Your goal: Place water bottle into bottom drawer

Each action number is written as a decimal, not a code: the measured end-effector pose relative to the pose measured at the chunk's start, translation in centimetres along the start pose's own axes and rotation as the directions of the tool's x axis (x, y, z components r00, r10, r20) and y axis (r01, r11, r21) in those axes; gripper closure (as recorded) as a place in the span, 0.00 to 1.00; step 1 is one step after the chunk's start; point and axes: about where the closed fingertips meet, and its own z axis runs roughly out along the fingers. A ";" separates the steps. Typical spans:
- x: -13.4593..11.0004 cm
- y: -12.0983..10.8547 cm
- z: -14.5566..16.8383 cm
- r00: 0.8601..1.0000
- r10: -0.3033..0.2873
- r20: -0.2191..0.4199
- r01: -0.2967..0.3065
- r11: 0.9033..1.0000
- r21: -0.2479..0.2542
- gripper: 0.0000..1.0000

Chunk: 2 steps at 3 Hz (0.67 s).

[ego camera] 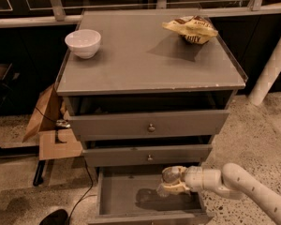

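Observation:
The bottom drawer (122, 191) is pulled open below the two knobbed drawers and shows a plain grey floor. My gripper (171, 183) reaches in from the right on a white arm and hangs over the right half of the open drawer, just above its floor. Its fingers are closed around a small clear rounded thing, the water bottle (170, 174), of which only the end shows. The label is hidden by the fingers. A dark shadow lies on the drawer floor under the gripper.
A white bowl (83, 42) stands at the cabinet top's back left and a yellow chip bag (191, 28) at the back right. Cardboard (51, 125) and a cable lie on the floor to the left. A white post (271, 64) stands at the right.

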 end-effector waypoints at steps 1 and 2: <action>0.2 0.0 0.1 1.000 0.004 0.002 -0.004 1.000 0.002 1.00; 1.1 -0.2 0.2 1.000 -0.015 -0.016 0.015 1.000 0.002 1.00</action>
